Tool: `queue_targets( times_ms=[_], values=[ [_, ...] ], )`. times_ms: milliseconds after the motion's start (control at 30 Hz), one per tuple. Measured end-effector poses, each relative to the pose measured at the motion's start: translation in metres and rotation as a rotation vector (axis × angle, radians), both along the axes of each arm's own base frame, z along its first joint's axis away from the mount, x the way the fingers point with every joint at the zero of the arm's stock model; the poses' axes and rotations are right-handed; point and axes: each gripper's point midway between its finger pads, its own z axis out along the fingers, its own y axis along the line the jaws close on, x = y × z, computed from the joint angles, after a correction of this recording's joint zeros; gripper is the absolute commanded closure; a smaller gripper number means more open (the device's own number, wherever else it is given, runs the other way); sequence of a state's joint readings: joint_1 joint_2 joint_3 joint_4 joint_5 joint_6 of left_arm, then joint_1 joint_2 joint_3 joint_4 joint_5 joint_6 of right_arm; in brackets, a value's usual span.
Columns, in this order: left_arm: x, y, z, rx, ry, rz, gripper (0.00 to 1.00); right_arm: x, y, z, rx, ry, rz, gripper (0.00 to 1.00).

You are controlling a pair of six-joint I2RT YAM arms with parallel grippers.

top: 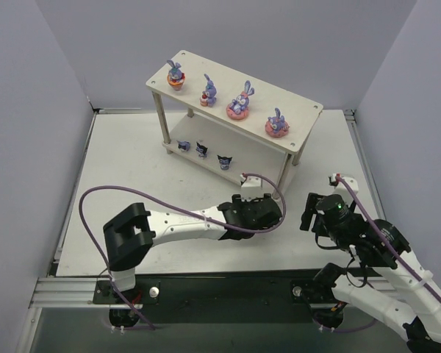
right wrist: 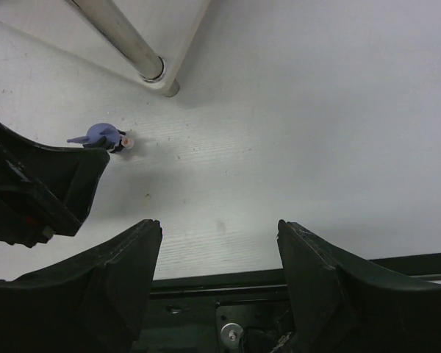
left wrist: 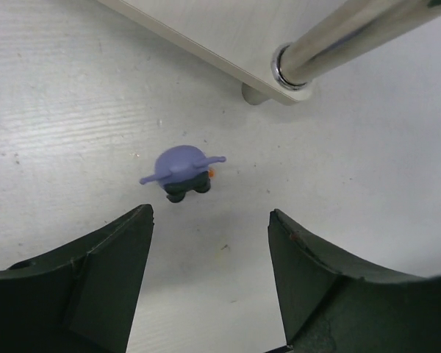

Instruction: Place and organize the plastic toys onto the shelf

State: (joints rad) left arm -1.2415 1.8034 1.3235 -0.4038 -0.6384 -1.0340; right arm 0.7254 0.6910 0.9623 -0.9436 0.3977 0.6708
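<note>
One small plastic figure (left wrist: 182, 170), with a smooth rounded lavender head, thin pointed ears and a dark body, stands on the faintly ridged white table (left wrist: 73, 110). It is just beyond the gap between the matte black, wedge-shaped fingers (left wrist: 95, 279) of the left gripper (left wrist: 209, 218), which are spread wide, grip nothing and do not touch it. Farther ahead of those fingers, the pale wooden shelf (left wrist: 220, 33) on its glossy round leg (left wrist: 345, 33) carries four purple long-eared rabbits (top: 241, 100) on its top board and three dark blue figures (top: 201, 149) below. The right gripper (right wrist: 219, 226) is likewise wide apart and empty, with the small plastic figure well ahead and left of its fingers.
</note>
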Motion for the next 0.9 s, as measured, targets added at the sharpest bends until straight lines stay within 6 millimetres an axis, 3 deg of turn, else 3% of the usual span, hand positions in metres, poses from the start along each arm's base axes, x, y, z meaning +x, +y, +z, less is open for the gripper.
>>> queue_targets(
  times_ms=[100,300,600,900],
  values=[
    [-0.006,-0.007,-0.006,0.013,0.022,0.012,0.30,-0.003,-0.006,0.005,0.011,-0.021,-0.022,0.34],
    [-0.011,0.004,-0.024,0.061,0.067,0.058,0.31,-0.008,-0.012,0.005,0.015,-0.023,-0.031,0.34],
    [-0.011,0.006,-0.060,0.119,0.105,0.083,0.30,-0.014,-0.018,0.007,0.027,-0.033,-0.037,0.35],
    [-0.005,0.006,-0.066,0.123,0.099,0.094,0.25,-0.015,-0.018,0.006,0.030,-0.030,-0.041,0.35]
  ],
)
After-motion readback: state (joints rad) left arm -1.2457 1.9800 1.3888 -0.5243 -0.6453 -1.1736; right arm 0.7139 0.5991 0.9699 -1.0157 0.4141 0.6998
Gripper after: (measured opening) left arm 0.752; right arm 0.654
